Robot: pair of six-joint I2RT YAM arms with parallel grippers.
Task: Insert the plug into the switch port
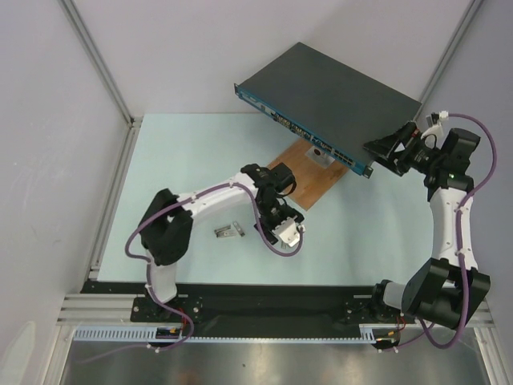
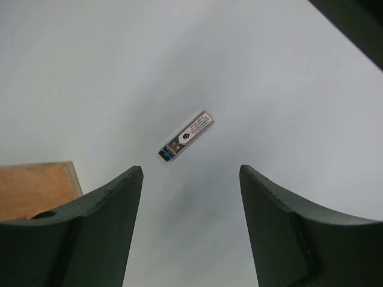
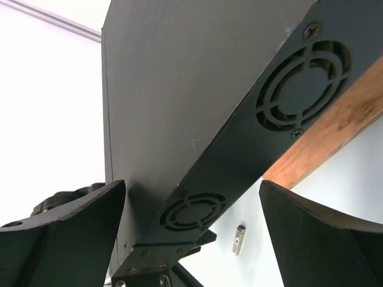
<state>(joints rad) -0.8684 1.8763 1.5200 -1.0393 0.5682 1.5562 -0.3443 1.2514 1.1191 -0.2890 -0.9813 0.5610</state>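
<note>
One silver plug with a blue tip (image 2: 187, 136) lies on the pale table (image 2: 90, 72), ahead of the released left gripper (image 2: 191, 172). Right wrist alone shows two fan grilles (image 3: 302, 81) on one dark grey metal switch box (image 3: 173, 89), between the spread fingers of the right gripper (image 3: 191, 188).

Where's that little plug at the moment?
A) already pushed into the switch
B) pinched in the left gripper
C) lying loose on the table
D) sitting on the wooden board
C: the plug lies flat on the table, ahead of the open left gripper and touching neither finger.
</note>
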